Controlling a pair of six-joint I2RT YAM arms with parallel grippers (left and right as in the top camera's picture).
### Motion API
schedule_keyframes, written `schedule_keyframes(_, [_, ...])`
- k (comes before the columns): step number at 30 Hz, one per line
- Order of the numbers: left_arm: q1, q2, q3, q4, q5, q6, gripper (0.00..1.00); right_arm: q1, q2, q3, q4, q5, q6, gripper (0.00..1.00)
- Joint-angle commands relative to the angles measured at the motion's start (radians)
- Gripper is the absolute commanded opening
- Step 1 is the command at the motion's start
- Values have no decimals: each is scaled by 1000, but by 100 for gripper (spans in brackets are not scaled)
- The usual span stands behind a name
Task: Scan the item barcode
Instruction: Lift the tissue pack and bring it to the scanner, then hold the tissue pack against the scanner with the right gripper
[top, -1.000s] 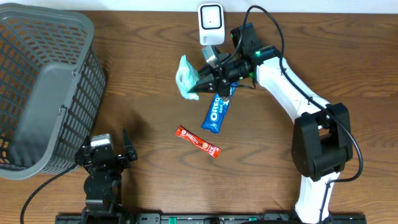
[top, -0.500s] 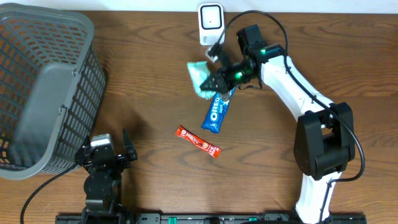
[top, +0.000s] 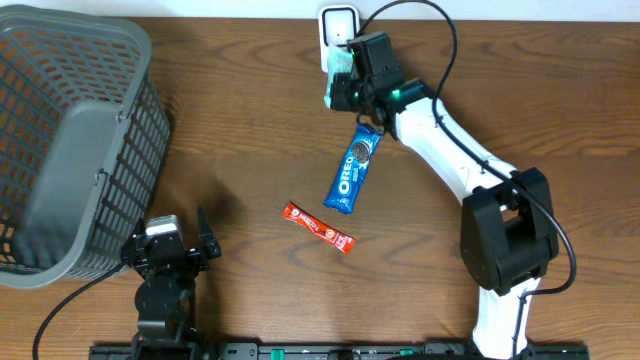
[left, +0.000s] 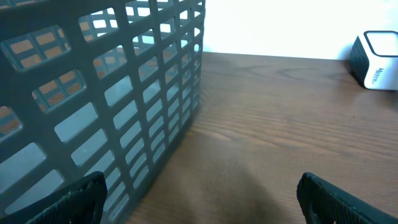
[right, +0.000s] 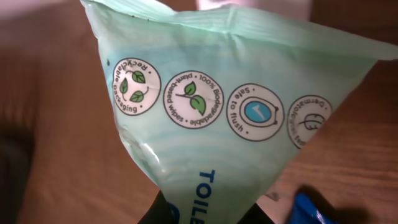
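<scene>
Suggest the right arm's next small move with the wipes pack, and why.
Probably rotate the wipes pack so another face meets the scanner. The right gripper is shut on it at the scanner, yet the wrist view shows only icon print, no barcode, so which side carries it is unclear.

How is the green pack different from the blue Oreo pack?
The green pack is pale green with round leaf badges; the Oreo pack is blue with a cookie picture. The green pack is pinched in the right gripper, close to the white scanner; the Oreo pack lies loose on the table, with nothing touching it. Both are soft sealed wrappers.
</scene>
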Motion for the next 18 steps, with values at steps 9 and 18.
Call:
schedule_keyframes(9, [4,0,-26,-6,-5,16,98,13,62,13,304,179,579,2])
schedule_keyframes(18, [4,0,-26,-6,-5,16,98,61,165,59,552,298,714,1])
